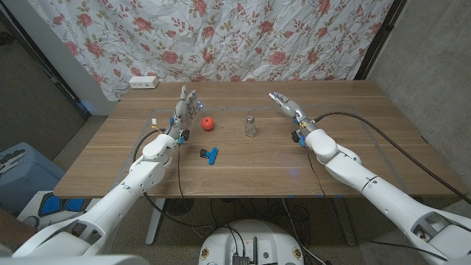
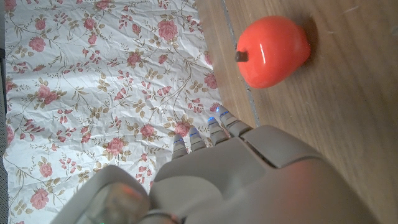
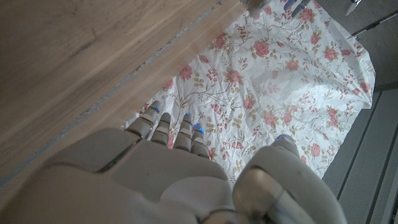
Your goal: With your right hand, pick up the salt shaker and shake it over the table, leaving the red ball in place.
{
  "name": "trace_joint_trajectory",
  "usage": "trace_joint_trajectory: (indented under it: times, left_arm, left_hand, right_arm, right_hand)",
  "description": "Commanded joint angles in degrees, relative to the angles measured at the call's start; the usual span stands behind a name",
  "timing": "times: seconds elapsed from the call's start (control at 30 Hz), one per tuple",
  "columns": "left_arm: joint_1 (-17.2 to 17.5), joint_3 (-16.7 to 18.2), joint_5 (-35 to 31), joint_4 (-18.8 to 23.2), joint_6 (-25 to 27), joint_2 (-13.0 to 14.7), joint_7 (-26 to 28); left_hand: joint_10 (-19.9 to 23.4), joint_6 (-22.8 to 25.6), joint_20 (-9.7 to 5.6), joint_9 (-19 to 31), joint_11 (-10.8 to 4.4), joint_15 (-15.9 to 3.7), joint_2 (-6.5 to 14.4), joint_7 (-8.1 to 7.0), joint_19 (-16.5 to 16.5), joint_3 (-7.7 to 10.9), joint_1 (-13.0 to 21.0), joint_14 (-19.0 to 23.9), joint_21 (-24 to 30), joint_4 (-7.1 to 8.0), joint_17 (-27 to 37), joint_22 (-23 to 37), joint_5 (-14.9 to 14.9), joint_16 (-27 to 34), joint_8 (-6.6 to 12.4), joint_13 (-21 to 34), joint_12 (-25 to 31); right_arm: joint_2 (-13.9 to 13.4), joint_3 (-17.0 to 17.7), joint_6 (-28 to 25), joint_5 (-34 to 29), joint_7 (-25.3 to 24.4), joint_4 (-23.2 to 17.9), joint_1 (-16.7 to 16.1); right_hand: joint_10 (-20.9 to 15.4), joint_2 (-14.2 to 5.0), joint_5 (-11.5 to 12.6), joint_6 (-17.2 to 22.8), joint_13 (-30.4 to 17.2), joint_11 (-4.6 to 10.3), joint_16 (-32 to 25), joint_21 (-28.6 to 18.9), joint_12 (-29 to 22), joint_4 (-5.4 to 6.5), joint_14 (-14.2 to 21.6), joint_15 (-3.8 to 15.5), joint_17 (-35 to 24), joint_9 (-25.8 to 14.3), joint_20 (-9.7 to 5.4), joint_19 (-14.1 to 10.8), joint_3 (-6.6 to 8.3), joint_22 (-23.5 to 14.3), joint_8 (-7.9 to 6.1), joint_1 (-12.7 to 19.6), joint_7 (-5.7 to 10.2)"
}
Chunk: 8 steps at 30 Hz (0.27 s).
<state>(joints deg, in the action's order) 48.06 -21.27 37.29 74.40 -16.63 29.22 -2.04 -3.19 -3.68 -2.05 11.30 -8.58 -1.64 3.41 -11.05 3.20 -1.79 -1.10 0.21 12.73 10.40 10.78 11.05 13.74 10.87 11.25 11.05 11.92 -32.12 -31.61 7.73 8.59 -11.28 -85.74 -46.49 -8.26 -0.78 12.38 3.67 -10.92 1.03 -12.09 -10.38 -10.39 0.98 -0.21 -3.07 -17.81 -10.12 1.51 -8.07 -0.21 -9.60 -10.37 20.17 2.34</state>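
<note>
A small clear salt shaker (image 1: 250, 126) with a metal cap stands upright near the middle of the wooden table (image 1: 243, 173). To its left lies the red ball (image 1: 208, 123), which has a dark stem-like spot in the left wrist view (image 2: 273, 42). My right hand (image 1: 287, 107) is open, fingers stretched out, to the right of the shaker and apart from it; its palm side shows in the lower part of the right wrist view (image 3: 168, 174). My left hand (image 1: 185, 107) is open with fingers reaching up, just left of the ball and not touching it.
A blue and black clip (image 1: 210, 154) lies on the table in front of the ball. A white power strip (image 1: 143, 82) sits at the far left corner. A flowered cloth (image 1: 243, 37) hangs behind the table. Black cables run along both arms.
</note>
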Motion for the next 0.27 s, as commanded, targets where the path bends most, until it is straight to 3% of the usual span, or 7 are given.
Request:
trace_joint_trajectory:
  times: [0.03,0.27]
  left_arm:
    - [0.0,0.0,0.0,0.0,0.0,0.0,0.0]
    - [0.0,0.0,0.0,0.0,0.0,0.0,0.0]
  left_hand:
    - [0.1,0.1,-1.35,0.4,-0.31,-6.07,5.8,-0.35,0.5,-0.06,0.0,0.1,0.3,0.28,0.3,0.3,0.4,0.3,0.25,0.2,0.2]
    - [0.1,0.1,-1.34,0.4,-0.32,-6.09,5.8,-0.35,0.5,-0.06,0.0,0.1,0.3,0.28,0.3,0.3,0.4,0.3,0.26,0.2,0.2]
  right_arm:
    - [0.9,4.7,-0.2,8.6,-2.0,-3.4,-4.5]
    - [0.6,6.4,-2.5,12.0,-3.5,-6.0,-6.7]
  right_hand:
    - [-0.5,-0.70,0.3,0.2,0.0,-0.55,-0.1,-0.4,-0.4,0.73,0.0,0.53,0.1,0.0,-0.64,-0.5,-0.19,-0.1,-0.07,-0.8,-0.60]
    - [-1.0,-1.33,0.4,0.5,0.1,-0.94,-0.2,-0.6,-0.6,1.31,0.2,0.99,0.2,0.0,-0.98,-1.0,-0.29,-0.1,-0.25,-1.9,-0.98]
